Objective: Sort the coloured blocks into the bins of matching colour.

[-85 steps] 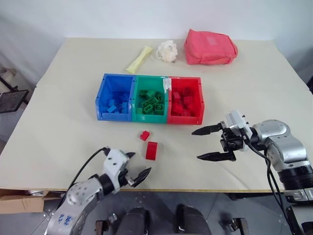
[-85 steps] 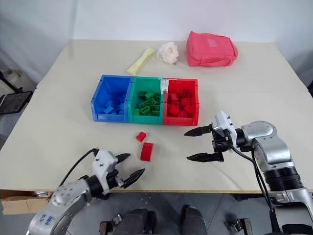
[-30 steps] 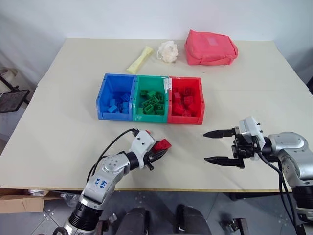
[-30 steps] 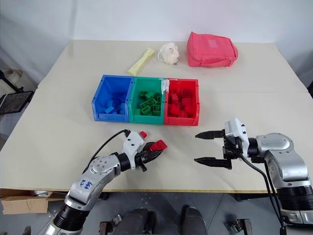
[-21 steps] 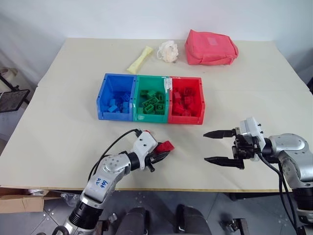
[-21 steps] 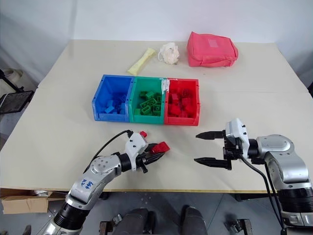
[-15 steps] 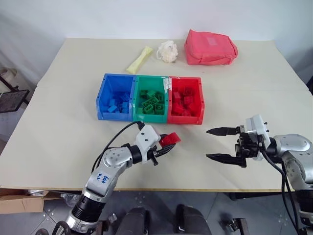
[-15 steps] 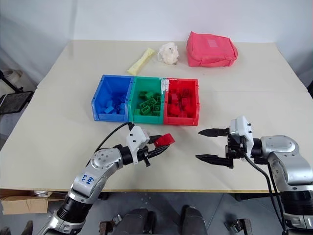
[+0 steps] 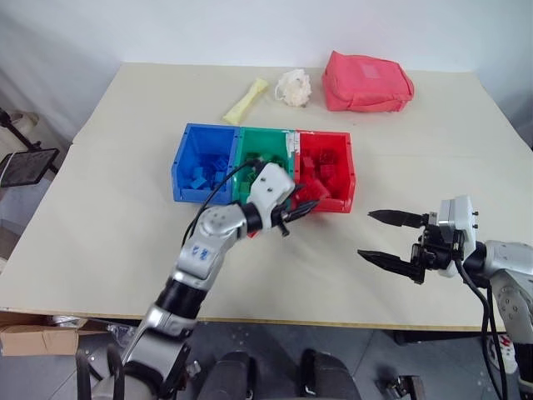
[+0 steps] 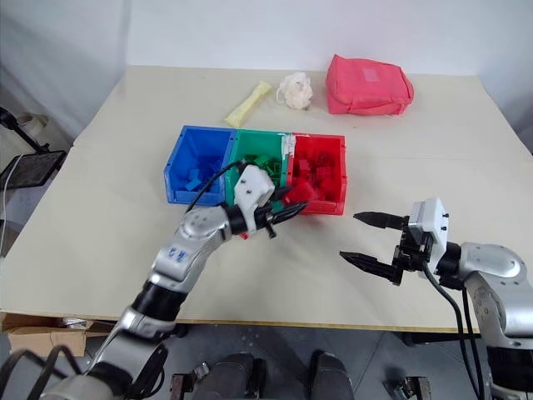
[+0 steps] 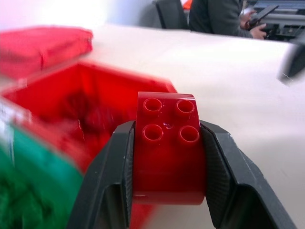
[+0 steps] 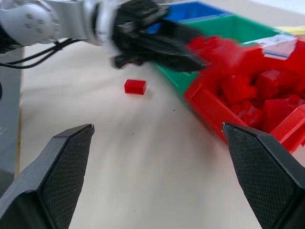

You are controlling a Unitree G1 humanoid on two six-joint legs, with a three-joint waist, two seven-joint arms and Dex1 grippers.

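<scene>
Three joined bins stand in a row at mid-table: blue [image 9: 196, 192], green [image 9: 265, 132] and red [image 9: 350, 171], each holding several blocks of its own colour. My left gripper [image 10: 291, 204] is shut on a red studded block [image 11: 169, 152], held in the air at the near left corner of the red bin. Another small red block [image 12: 135, 86] lies on the table in front of the green bin, under my left arm. My right gripper [image 9: 366, 233] hangs open and empty over the table, to the right of the bins and nearer the front.
At the back of the table lie a red fabric pouch [image 9: 366, 81], a white crumpled lump [image 9: 293, 86] and a pale yellow strip [image 9: 245, 101]. A seated person [image 11: 224, 16] is beyond the table's right side.
My left gripper has risen and carried the red block forward from the table's front up to the red bin's near edge. The right gripper stays open, hardly moved.
</scene>
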